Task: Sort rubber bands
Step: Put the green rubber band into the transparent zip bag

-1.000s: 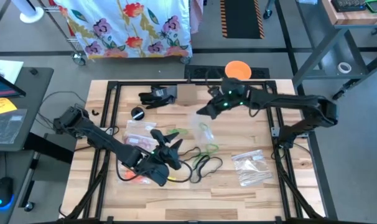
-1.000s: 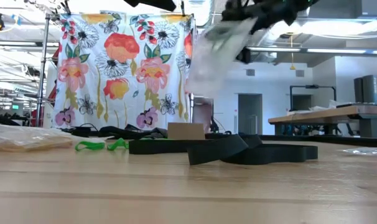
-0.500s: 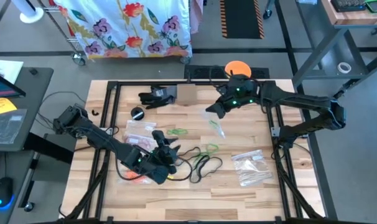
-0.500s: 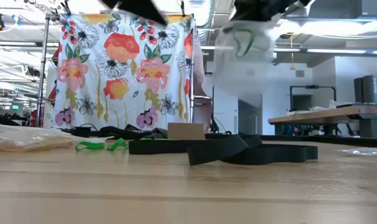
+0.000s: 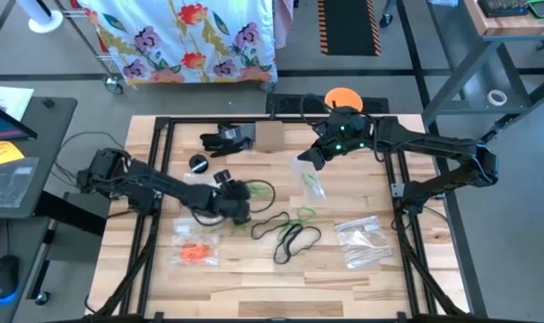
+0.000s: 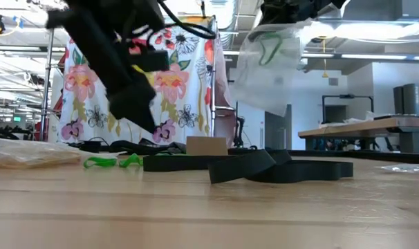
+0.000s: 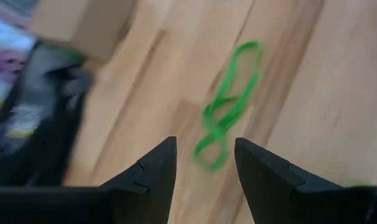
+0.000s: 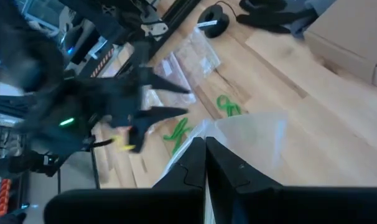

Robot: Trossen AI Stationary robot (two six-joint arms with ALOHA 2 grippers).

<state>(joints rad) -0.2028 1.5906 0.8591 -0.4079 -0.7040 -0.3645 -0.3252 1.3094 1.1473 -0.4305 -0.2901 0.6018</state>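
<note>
Left gripper [image 5: 241, 191] moved down over green bands [image 7: 229, 106], jaws part open; right gripper [image 5: 306, 162] clenched on bag [image 6: 268, 59]; most bands unsorted.

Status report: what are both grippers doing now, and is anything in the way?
Left gripper open above green rubber band. Right gripper shut on clear bag, held aloft. Nothing blocking.

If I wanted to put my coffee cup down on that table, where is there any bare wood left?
The near edge of the table is bare, below the black bands. So is the far right corner, right of the right gripper and above the clear bags. The middle is crowded: green bands, the left gripper and the bag of orange bands.
</note>
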